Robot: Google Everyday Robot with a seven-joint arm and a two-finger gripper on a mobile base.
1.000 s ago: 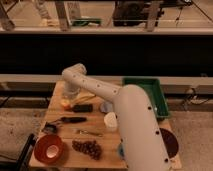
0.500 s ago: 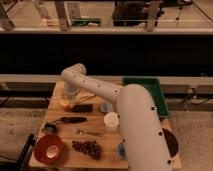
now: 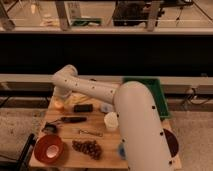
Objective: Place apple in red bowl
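Observation:
The apple, small and yellow-orange, sits at the far left of the wooden table. My white arm reaches from the lower right across the table to that corner. The gripper hangs just over the apple, at or very near it. The red bowl, with a red-brown rim and paler inside, stands at the front left corner of the table with nothing in it, well in front of the apple and the gripper.
A bunch of dark grapes lies right of the bowl. A white cup, a black block, a dark-handled tool and a small utensil lie mid-table. A green tray stands at the back right.
The arm's elbow has shifted slightly left and lower, bringing the gripper closer over the apple. The apple has shifted slightly left; the other objects on the table have not moved.

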